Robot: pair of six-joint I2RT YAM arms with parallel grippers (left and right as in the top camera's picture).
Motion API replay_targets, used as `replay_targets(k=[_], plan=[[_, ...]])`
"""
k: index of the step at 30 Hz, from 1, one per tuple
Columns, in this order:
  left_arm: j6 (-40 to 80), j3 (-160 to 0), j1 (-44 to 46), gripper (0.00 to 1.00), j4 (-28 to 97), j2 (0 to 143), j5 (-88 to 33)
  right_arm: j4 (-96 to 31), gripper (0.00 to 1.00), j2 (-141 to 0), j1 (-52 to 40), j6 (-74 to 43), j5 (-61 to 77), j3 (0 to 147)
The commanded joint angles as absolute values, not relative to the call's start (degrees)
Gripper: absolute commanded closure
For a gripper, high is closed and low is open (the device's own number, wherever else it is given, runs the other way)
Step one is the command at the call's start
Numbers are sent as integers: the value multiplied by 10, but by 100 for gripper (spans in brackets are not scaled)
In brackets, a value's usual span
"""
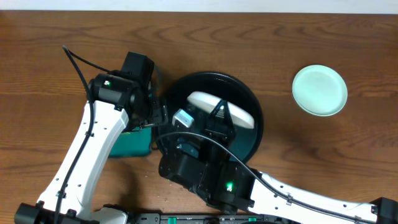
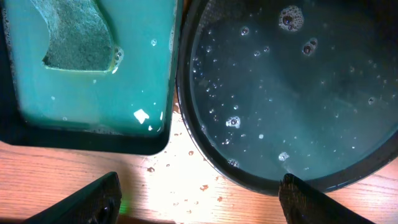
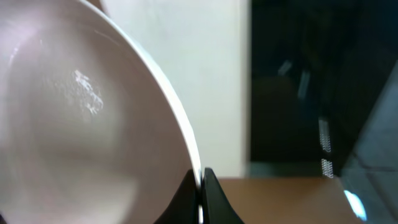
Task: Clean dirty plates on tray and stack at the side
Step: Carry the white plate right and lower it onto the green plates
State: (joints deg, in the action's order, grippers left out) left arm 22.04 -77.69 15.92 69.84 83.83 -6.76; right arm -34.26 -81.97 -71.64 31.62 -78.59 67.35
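Plate (image 3: pixel 93 124) rim sits clenched in right jaws above tray (image 1: pixel 247 93); left jaws gape over tray's edge.

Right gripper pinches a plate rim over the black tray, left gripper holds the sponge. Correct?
No. The left gripper is open and empty; the sponge lies in the green tray, per the left wrist view. The right gripper does pinch a plate rim over the black tray.
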Motion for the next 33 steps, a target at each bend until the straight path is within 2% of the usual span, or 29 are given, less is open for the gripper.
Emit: replay_targets(k=[1,5,10,15,20,25,33], plan=[[210,-773,161,18,697,831,-68,-394,99,-813,-684,120,-618,673],[210,-773,161,18,697,831,-61,-469,99,-816,-582,-111,-372,673],[210,-773,161,18,689,831,-27,-471,99,-816,-473,-238,-254,673],[210,-773,161,18,686,831,-23,-455,99,-816,-342,-301,-126,673],[210,-773,161,18,687,831,-23,-455,99,-816,-171,-343,-35,673],[210,-773,161,18,687,831,-23,-459,99,-819,-7,-346,-23,673],[211,-773,161,18,687,831,-23,-493,99,-863,193,-348,-25,673]])
